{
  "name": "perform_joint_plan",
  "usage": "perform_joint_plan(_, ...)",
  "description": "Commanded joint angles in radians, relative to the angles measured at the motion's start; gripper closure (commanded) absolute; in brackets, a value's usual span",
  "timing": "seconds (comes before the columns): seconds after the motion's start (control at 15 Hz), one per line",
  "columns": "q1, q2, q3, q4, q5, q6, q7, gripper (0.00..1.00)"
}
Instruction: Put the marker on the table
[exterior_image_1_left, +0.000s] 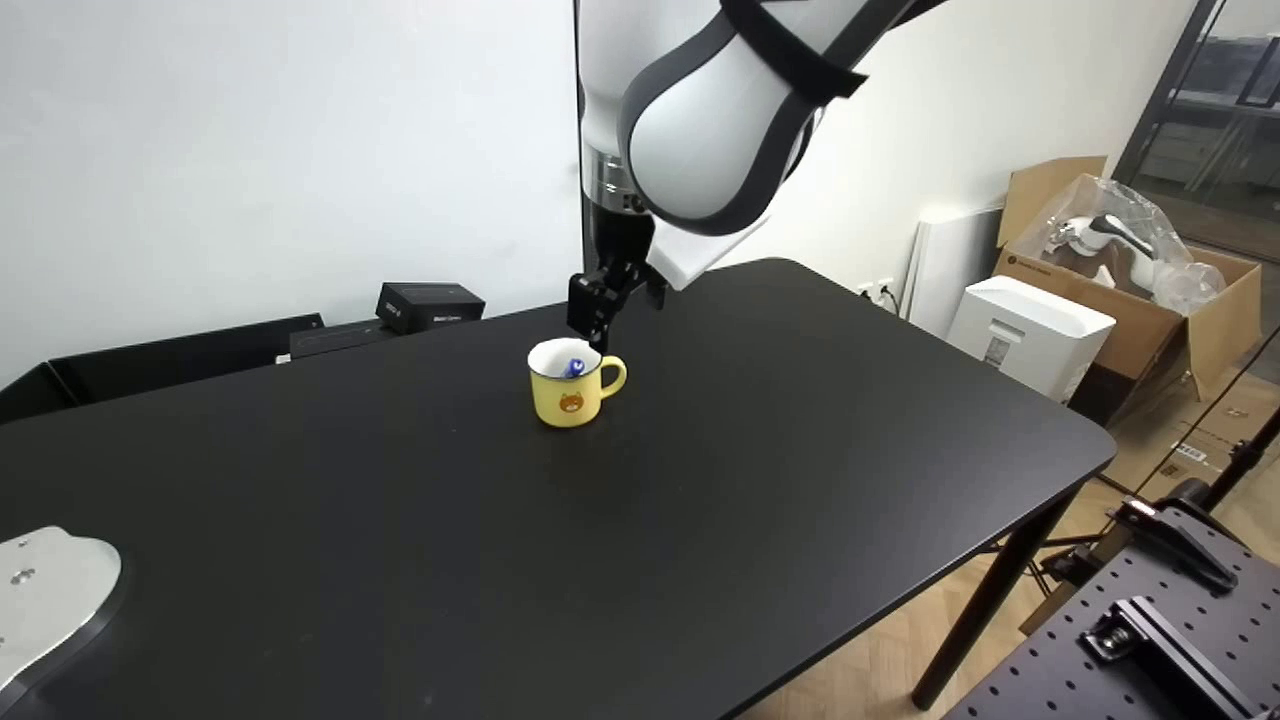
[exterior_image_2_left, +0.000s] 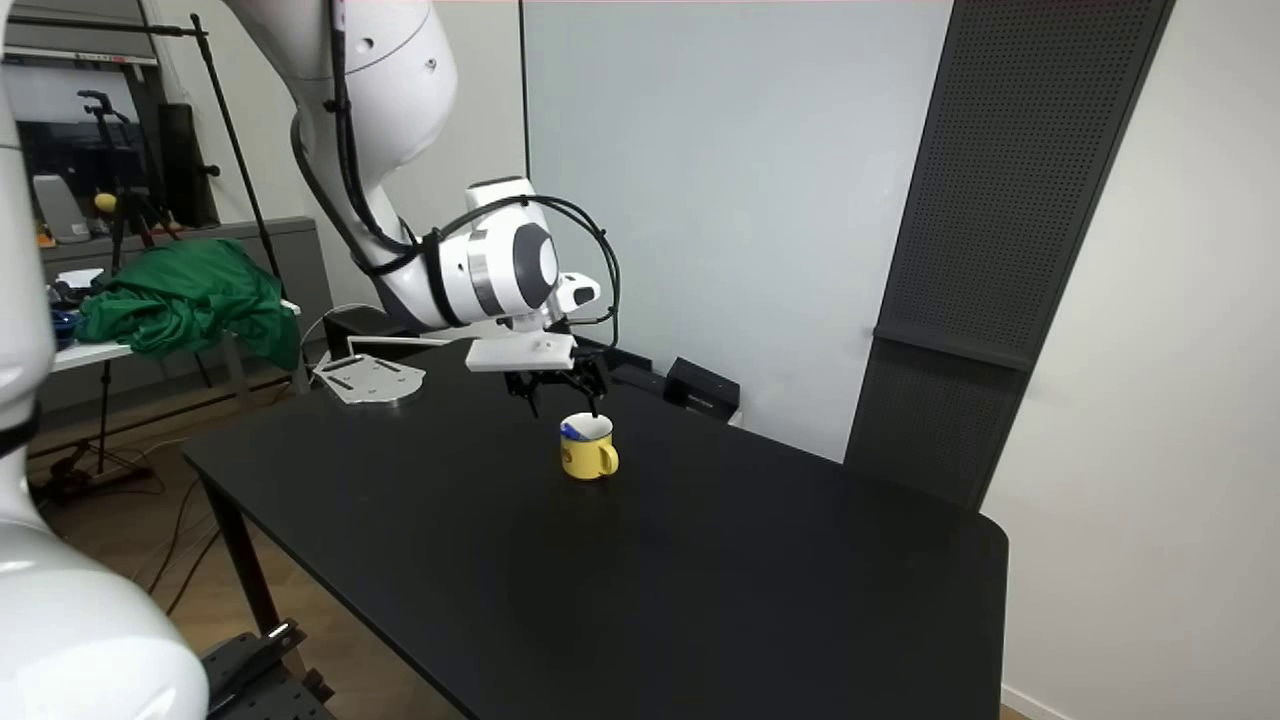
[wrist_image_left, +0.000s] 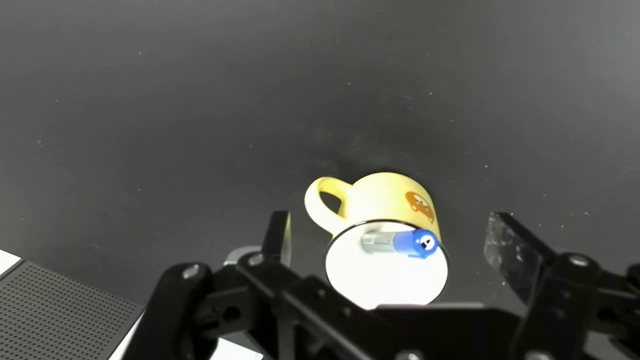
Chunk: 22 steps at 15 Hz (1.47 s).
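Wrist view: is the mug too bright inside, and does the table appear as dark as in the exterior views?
Wrist view: the mug is mostly washed out inside, the marker distinct, the table greyish; both exterior views: the table nearly black.

The marker (wrist_image_left: 400, 242), pale grey along the barrel and blue at its upper end, where a white disc carries a dark mark, leans inside a yellow mug (wrist_image_left: 382, 200), blue end by the rim on the side away from the handle. The large table (exterior_image_1_left: 800, 450), matte black with rounded corners, bears the mug upright.
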Motion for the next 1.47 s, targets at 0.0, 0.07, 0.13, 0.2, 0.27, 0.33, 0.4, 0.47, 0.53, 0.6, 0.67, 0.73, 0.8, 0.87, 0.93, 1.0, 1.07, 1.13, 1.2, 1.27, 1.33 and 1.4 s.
perform_joint_plan(0.0, 0.049, 0.071, -0.035, 0.052, -0.068, 0.024, 0.045, 0.00)
perform_joint_plan(0.07, 0.064, 0.092, -0.048, 0.065, -0.097, 0.046, 0.051, 0.00)
perform_joint_plan(0.13, 0.076, 0.109, -0.059, 0.075, -0.116, 0.068, 0.052, 0.00)
perform_joint_plan(0.2, 0.095, 0.130, -0.079, 0.089, -0.154, 0.101, 0.064, 0.00)
perform_joint_plan(0.27, 0.106, 0.151, -0.090, 0.103, -0.164, 0.120, 0.058, 0.00)
perform_joint_plan(0.33, 0.103, 0.172, -0.088, 0.118, -0.191, 0.135, 0.070, 0.00)
perform_joint_plan(0.4, 0.112, 0.191, -0.097, 0.131, -0.198, 0.147, 0.069, 0.00)
perform_joint_plan(0.47, 0.117, 0.208, -0.102, 0.143, -0.206, 0.157, 0.070, 0.00)
perform_joint_plan(0.53, 0.119, 0.225, -0.104, 0.154, -0.205, 0.166, 0.066, 0.00)
perform_joint_plan(0.6, 0.120, 0.239, -0.105, 0.162, -0.201, 0.174, 0.059, 0.00)
perform_joint_plan(0.67, 0.122, 0.251, -0.107, 0.171, -0.198, 0.180, 0.059, 0.25)
perform_joint_plan(0.73, 0.121, 0.261, -0.104, 0.177, -0.192, 0.186, 0.052, 0.26)
perform_joint_plan(0.8, 0.121, 0.270, -0.105, 0.184, -0.191, 0.192, 0.052, 0.33)
perform_joint_plan(0.87, 0.124, 0.276, -0.109, 0.189, -0.194, 0.196, 0.055, 0.40)
perform_joint_plan(0.93, 0.124, 0.281, -0.110, 0.194, -0.193, 0.202, 0.056, 0.49)
perform_joint_plan(1.0, 0.124, 0.286, -0.111, 0.198, -0.192, 0.205, 0.055, 0.55)
perform_joint_plan(1.07, 0.124, 0.287, -0.112, 0.200, -0.192, 0.209, 0.054, 0.61)
perform_joint_plan(1.13, 0.125, 0.287, -0.112, 0.201, -0.191, 0.211, 0.055, 0.69)
perform_joint_plan(1.2, 0.124, 0.284, -0.111, 0.199, -0.189, 0.215, 0.054, 0.75)
perform_joint_plan(1.27, 0.124, 0.280, -0.109, 0.196, -0.187, 0.218, 0.053, 0.81)
perform_joint_plan(1.33, 0.124, 0.271, -0.108, 0.190, -0.184, 0.219, 0.055, 0.89)
perform_joint_plan(1.4, 0.118, 0.262, -0.101, 0.183, -0.172, 0.214, 0.052, 0.95)
